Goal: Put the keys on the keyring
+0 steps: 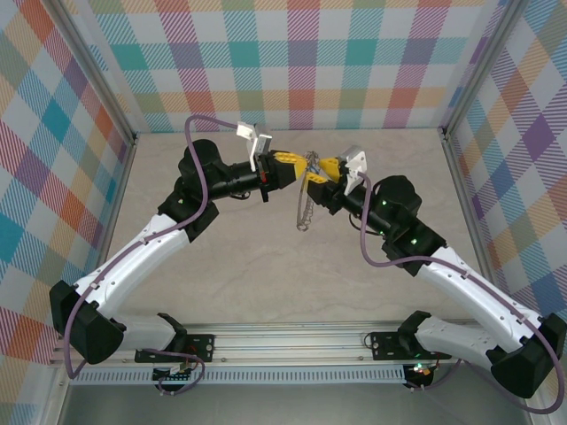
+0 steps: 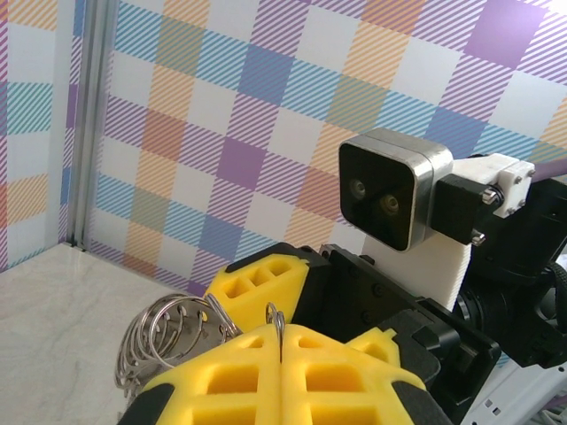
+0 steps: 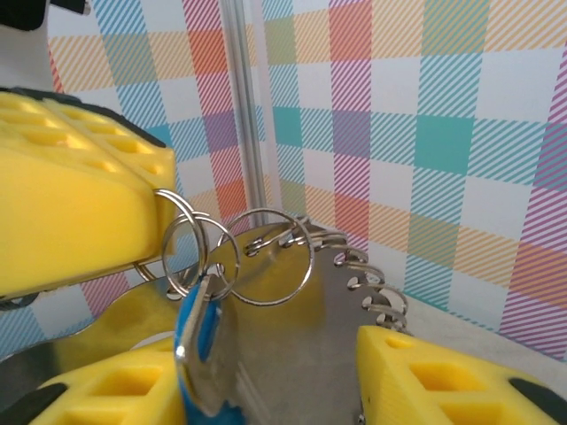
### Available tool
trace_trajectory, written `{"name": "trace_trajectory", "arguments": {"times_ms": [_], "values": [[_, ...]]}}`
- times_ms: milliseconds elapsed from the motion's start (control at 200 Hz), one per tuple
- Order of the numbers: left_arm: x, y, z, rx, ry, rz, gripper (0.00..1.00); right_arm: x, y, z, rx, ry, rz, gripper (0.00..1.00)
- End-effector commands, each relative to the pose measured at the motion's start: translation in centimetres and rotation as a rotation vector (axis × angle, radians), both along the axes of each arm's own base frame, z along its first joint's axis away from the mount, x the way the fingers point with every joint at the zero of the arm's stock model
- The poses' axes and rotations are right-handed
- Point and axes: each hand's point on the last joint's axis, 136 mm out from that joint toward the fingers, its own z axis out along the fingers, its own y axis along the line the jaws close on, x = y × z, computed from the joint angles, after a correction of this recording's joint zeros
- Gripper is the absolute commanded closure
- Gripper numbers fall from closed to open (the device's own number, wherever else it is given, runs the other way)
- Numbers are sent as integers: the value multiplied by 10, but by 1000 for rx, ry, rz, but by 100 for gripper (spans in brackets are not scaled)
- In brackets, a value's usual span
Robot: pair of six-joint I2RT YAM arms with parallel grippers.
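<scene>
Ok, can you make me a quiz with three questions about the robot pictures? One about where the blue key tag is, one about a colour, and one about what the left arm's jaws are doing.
1. The blue key tag is:
A) flat on the table
B) on an arm's base
C) dangling from small wire rings

2. The pads on the jaws are:
A) yellow
B) red
C) green

3. The left gripper has its jaws:
A) wide open
B) shut on a thin wire loop
C) shut on nothing

Answers:
1 C, it hangs below the rings in the right wrist view.
2 A, the pads are yellow in every view.
3 B, the wire pokes up from the closed seam.
</scene>
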Motion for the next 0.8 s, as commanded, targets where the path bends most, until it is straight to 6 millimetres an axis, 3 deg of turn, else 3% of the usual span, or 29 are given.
{"name": "trace_trajectory", "arguments": {"times_ms": [0, 300, 795], "values": [[-14, 2, 21, -56, -55, -27, 100, -7, -4, 30, 39, -61, 4, 65], [-13, 1, 20, -54, -50, -23, 100, -14, -3, 25, 15, -48, 37, 100], [-13, 8, 25, -77, -65, 17, 100, -27, 3, -12, -43, 50, 115, 100]]}}
